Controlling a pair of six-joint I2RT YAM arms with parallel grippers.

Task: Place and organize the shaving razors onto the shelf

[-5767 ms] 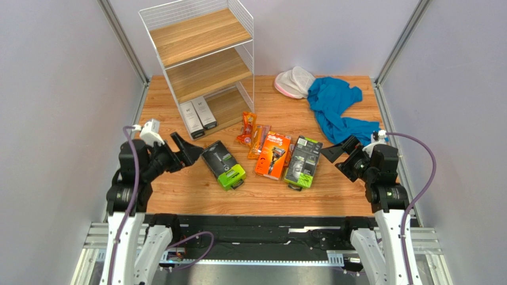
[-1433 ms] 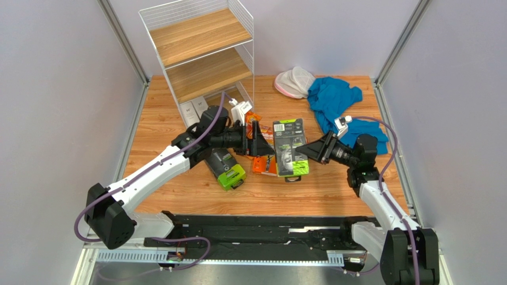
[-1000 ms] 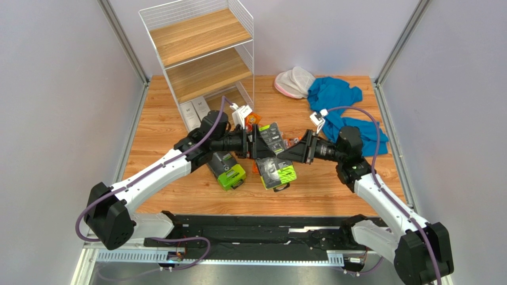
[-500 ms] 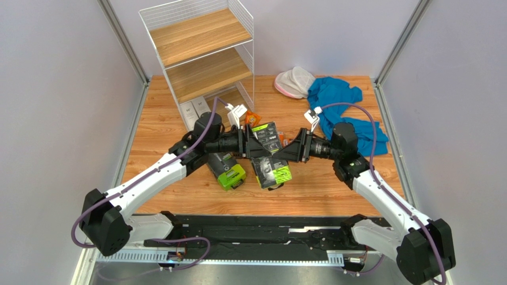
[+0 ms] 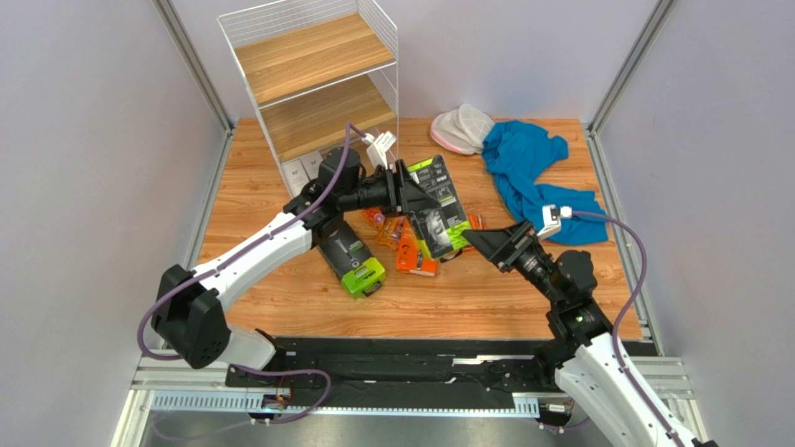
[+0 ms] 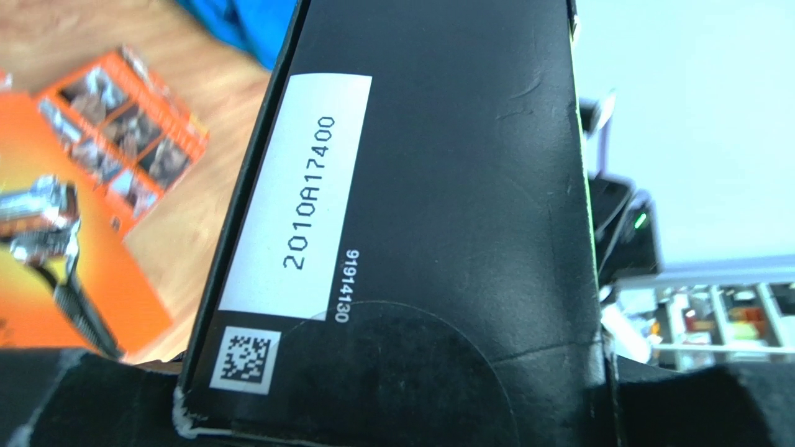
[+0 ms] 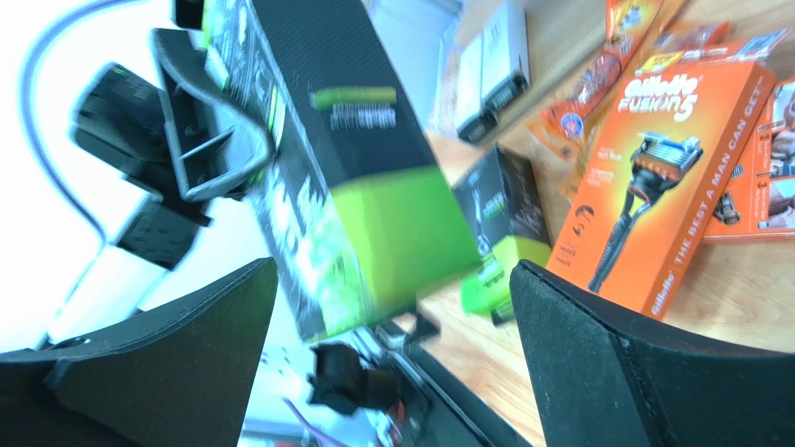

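From above, the left gripper (image 5: 406, 191) clamps a flat black razor pack with a lime-green end (image 5: 439, 209) aloft, just right of the white wire shelf with wood tiers (image 5: 313, 84). The right gripper (image 5: 485, 244) stands nearby, jaws wide apart. At the left wrist, the pack's black face fills the view. At the right wrist, spread fingers (image 7: 597, 354) frame the pack without touching it.

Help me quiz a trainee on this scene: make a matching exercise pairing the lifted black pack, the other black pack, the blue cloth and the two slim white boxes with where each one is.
Things:
1. lifted black pack
2. other black pack
3. blue cloth
4. slim white boxes

Places:
A. on the bottom tier of the shelf
B. lying flat on the table, beside the left arm
C. held off the table in the left fingers
D. crumpled at the table's far right corner

Pairs: 1-C, 2-B, 3-D, 4-A
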